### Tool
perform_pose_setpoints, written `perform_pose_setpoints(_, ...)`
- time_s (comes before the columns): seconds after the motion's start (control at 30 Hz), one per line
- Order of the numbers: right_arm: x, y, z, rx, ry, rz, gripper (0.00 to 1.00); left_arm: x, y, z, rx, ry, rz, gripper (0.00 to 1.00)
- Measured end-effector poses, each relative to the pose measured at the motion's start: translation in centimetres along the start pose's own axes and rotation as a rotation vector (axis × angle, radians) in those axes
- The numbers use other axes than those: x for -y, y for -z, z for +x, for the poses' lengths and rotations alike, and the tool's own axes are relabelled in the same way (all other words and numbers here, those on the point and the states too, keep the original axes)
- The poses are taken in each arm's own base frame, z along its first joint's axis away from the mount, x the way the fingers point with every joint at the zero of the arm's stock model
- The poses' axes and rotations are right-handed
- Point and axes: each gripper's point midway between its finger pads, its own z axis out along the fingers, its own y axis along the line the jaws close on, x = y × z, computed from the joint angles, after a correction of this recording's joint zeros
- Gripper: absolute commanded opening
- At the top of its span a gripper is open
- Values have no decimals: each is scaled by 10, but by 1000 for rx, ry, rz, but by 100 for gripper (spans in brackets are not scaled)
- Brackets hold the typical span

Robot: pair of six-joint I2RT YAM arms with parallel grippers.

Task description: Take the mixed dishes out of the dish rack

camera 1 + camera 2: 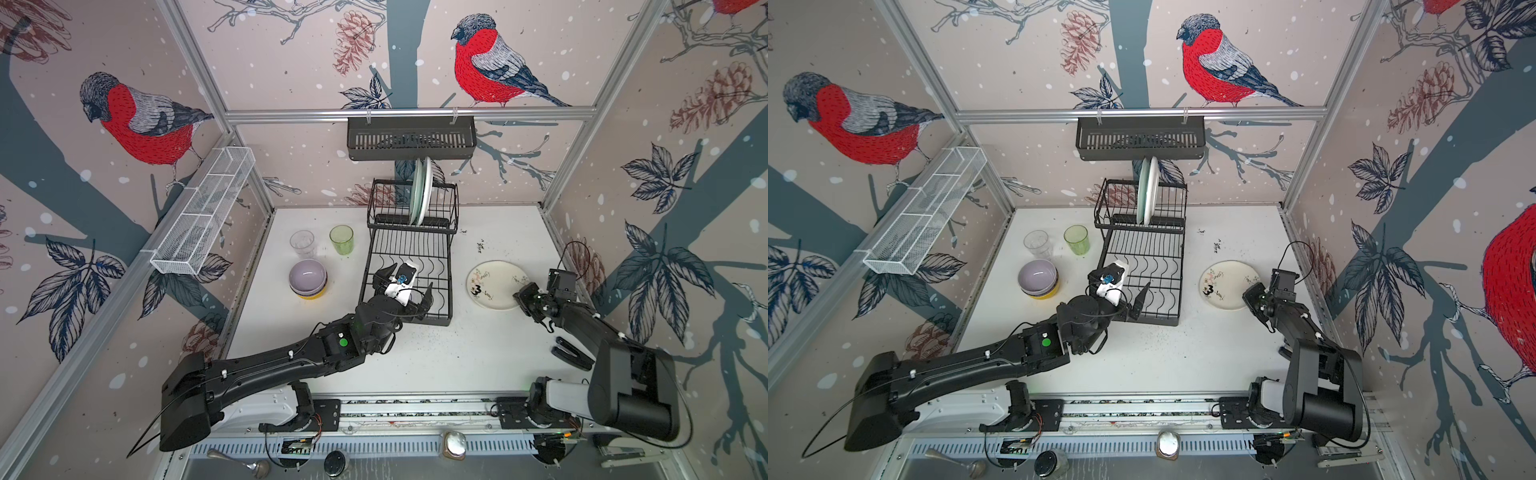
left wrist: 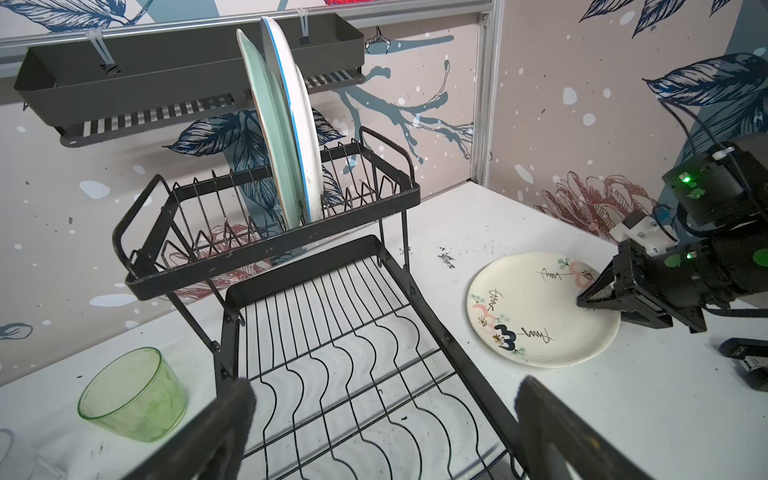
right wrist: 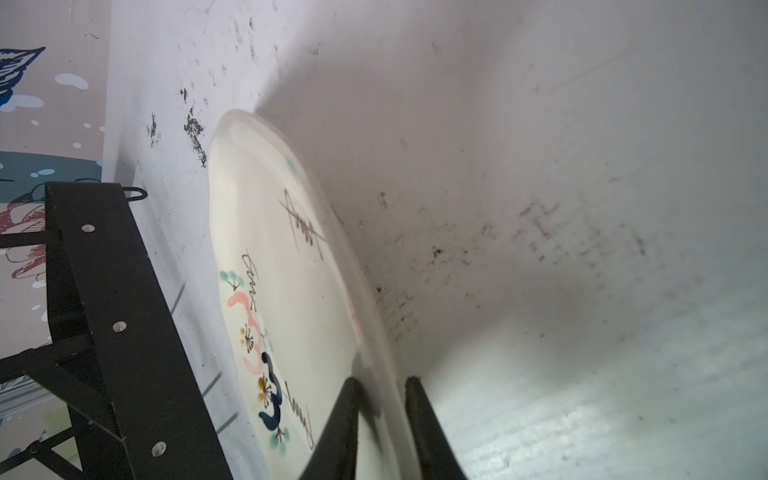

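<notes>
Laying cream floral plate [image 1: 494,286] flat near tabletop's right edge for stable rest, right gripper [image 3: 382,386] jaws straddling rim, clamping unclear; left gripper [image 2: 386,384] jaws gaping over dish rack [image 2: 299,266].

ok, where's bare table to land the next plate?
Free: table strip in front of the dish rack and floral plate; also the far-right corner behind that plate. Crowded: left of the rack, with clear glass, green glass, stacked bowls. Right gripper sits at the plate's rim.

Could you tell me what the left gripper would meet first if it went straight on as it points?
Probably the lower wires of the dish rack, ahead of the open left gripper; its upper tier stands beyond. Depth is unclear.
</notes>
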Motion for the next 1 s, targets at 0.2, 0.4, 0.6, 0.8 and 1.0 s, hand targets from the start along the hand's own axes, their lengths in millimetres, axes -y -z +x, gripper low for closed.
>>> perform_pose_setpoints(0.2,14,1,1,6,6,66,61,1,-2,3,-4,13,0,98)
perform_pose_setpoints(0.4,10,2,-2,5,23,68,88,-2,4,4,-1,58,1,98)
perform_pose_setpoints(0.6,-7,7,-16,18,77,42,97,-5,12,6,-13,97,21,98)
perform_pose_setpoints(0.8,-18,18,-17,23,131,12,100,-1,16,14,-49,135,54,97)
perform_pose_setpoints(1.0,-33,34,-27,76,208,-16,99,0,17,25,-79,155,62,97)
